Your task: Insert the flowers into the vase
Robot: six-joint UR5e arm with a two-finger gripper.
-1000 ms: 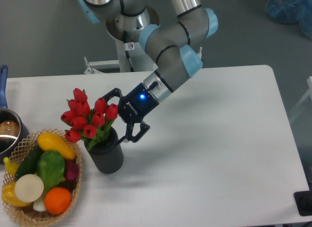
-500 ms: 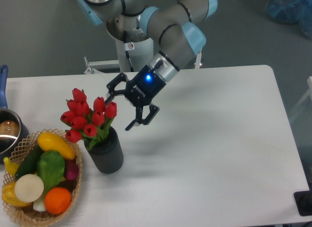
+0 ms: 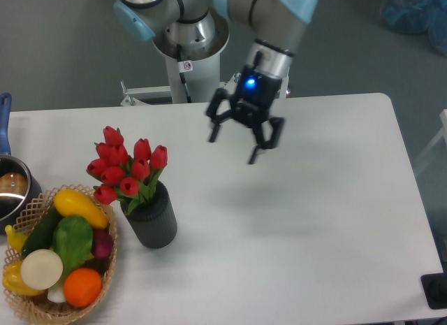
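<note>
My gripper (image 3: 243, 138) hangs above the table (image 3: 314, 199), jaws spread wide with nothing between them, well apart from the vase (image 3: 152, 220) and to its upper right. The flowers (image 3: 126, 170) stand in the vase, stems down inside its mouth, heads leaning up and to the left. The vase sits upright just beside the basket (image 3: 35, 307).

I judge the insertion done, so the step in hand is retreat. To do it well I keep the jaws open and travel high and away from the bouquet, so that no finger brushes a bud or a leaf and drags the bunch out or tips the vase. The heads are wider than the vase and lean to one side, so the load looks top-heavy; I would give it wide berth and avoid any sweep low across the table near it.

Counts: one vase; one bunch of flowers, about nine red buds that I can make out, though some overlap. One basket, holding roughly seven pieces of produce, a few partly hidden. One pot (image 3: 10, 189) at the left edge, only partly in view. One gripper, two fingers.
</note>
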